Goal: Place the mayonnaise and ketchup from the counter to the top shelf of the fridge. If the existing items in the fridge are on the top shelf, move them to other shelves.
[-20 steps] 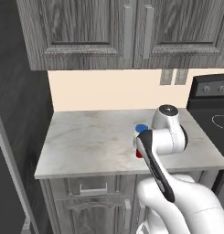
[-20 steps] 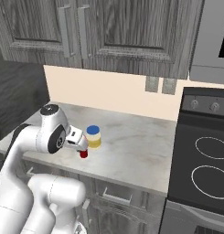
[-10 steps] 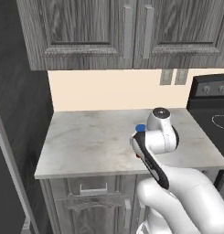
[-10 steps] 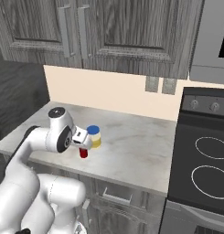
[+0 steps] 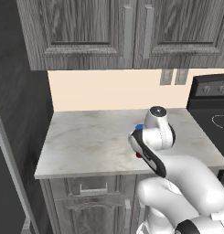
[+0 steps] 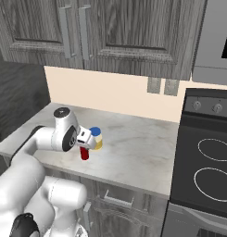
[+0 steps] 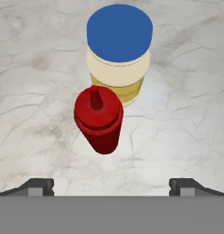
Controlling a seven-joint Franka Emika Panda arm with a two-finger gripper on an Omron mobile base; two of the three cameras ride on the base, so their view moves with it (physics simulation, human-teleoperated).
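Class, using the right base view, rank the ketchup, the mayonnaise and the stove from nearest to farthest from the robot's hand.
1. Ketchup: just below the open hand.
2. Mayonnaise: beside it, slightly beyond; nearly a tie.
3. Stove: far right, past the counter.

The ketchup and the mayonnaise stand upright on the bench, close together but not touching, the ketchup nearer the front edge. The hand hangs above them. A stove adjoins the bench's right end; wall cabinets hang overhead.
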